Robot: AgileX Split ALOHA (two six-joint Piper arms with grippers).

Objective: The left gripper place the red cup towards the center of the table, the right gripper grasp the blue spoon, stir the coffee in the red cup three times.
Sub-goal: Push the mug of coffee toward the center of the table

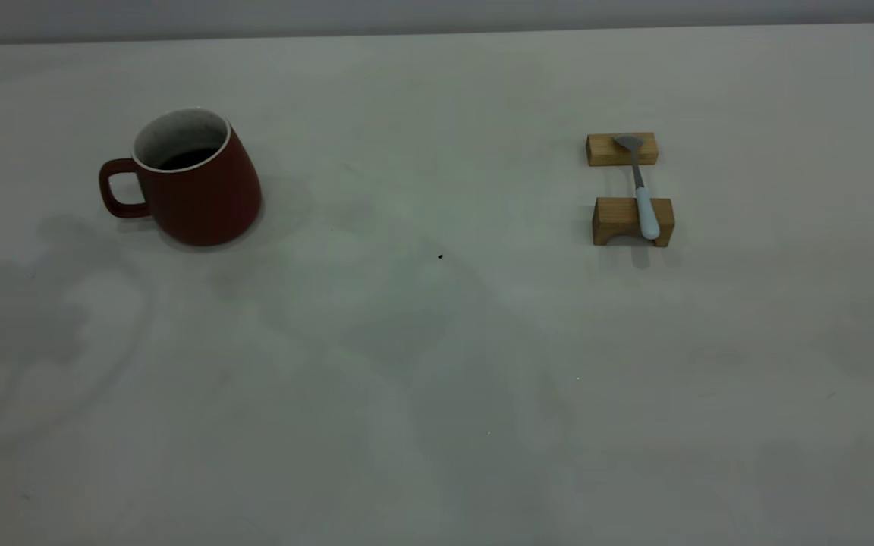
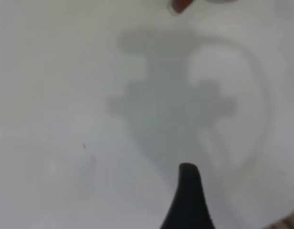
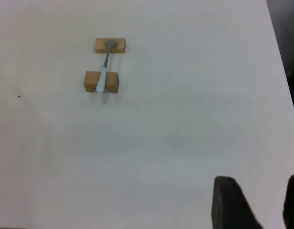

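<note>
Two tan wooden blocks propping slim pale-blue-handled metal spoon.
Dark red mug far left; right gripper fingers apart, left gripper: cannot tell.

My exterior camera looks down across the table; both wrist cameras face it from above — right wrist and exterior share the spoon on its blocks.

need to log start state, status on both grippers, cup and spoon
Left gripper and right gripper high over table, nothing held. Red cup at left. Blue spoon resting across two wooden blocks. Nothing in the way.
</note>
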